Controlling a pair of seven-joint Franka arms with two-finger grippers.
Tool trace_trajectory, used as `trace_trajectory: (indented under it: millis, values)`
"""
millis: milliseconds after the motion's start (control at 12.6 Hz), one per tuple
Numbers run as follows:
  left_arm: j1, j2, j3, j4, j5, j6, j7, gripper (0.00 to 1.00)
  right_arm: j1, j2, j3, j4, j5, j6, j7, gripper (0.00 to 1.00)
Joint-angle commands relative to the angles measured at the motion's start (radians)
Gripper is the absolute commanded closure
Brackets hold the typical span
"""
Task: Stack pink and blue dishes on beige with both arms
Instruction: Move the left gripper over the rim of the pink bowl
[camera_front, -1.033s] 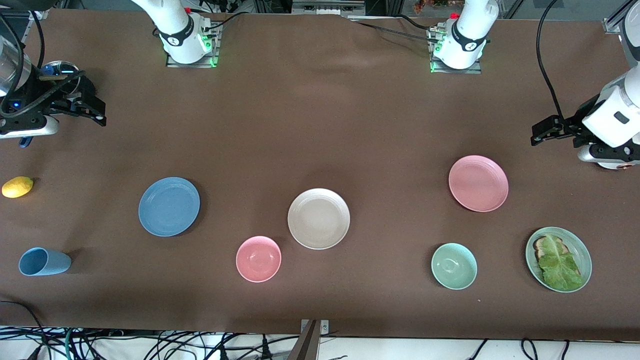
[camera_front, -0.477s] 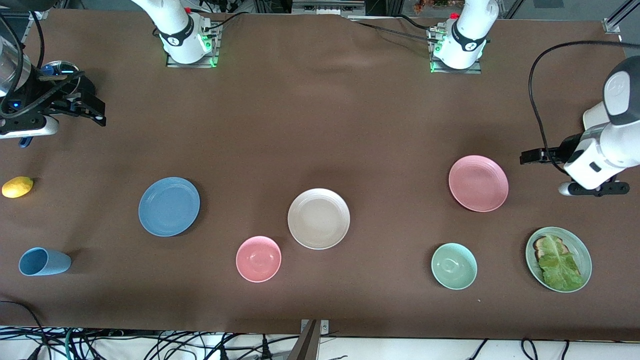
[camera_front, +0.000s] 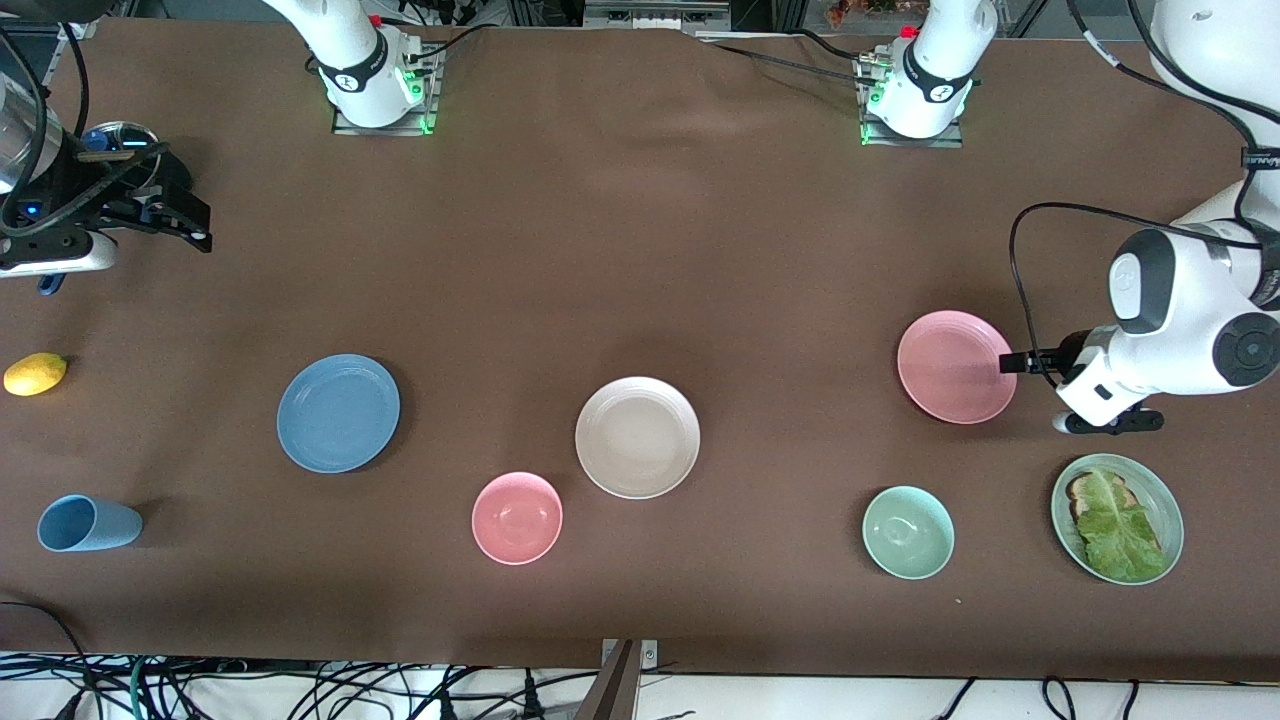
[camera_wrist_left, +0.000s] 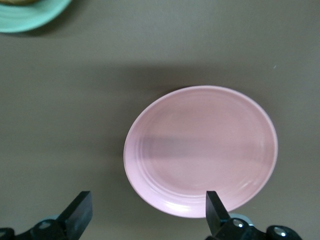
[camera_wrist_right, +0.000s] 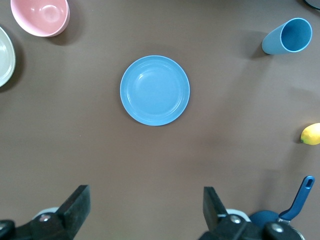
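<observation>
Table (camera_front: 640, 250): brown cloth, 2 white arms mounted along its edge by the bases.

Left arm (camera_front: 1190, 330): reaches in from the left arm's end of the table. Left gripper (camera_wrist_left: 147, 210) is still coming down, above the table by the rim of the pink plate (camera_front: 956, 366); fingers spread wide, nothing between them. In the left wrist view 1 fingertip (camera_wrist_left: 214, 204) overlaps the plate's edge; whether it touches cannot be told.

Right arm (camera_front: 40, 190): waits at the right arm's end of the table. Right gripper (camera_wrist_right: 145, 207) is up in the air over bare cloth, fingers wide apart, empty. The blue plate (camera_front: 338, 412) lies well apart from it, toward the table's middle.

Beige plate (camera_front: 637, 437): flat on the cloth between the 2 grippers, between the blue and pink plates, bare on top. All 4 plates lie separate, none stacked.

Green plate (camera_front: 1117, 518) with toast and a lettuce leaf: near the left gripper, closer to the front camera.

Green bowl (camera_front: 908, 532) and pink bowl (camera_front: 517, 517): each closer to the front camera than the plates.

Blue cup (camera_front: 88, 524): on its side, at the right arm's end of the table.

Lemon (camera_front: 35, 374): near the right gripper, toward the front camera from it.
</observation>
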Motion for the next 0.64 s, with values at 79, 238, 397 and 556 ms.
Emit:
trace_trajectory:
  millis: [79,238,397,556]
  values:
    - [0.041,0.016,-0.003,-0.114,0.017,0.127,0.151,0.00,-0.004,-0.010,0.004,0.000,-0.006,-0.008,0.014,0.00]
    - [0.055,0.059,-0.003,-0.114,0.014,0.146,0.163,0.00,-0.004,-0.010,0.002,0.000,-0.005,-0.007,0.014,0.00]
    - [0.067,0.091,-0.004,-0.108,0.003,0.155,0.182,0.00,-0.004,-0.010,0.002,0.000,-0.006,-0.007,0.008,0.00]
    - [0.069,0.099,-0.004,-0.100,0.003,0.151,0.185,0.58,-0.004,-0.010,0.002,0.000,-0.006,-0.004,0.007,0.00]
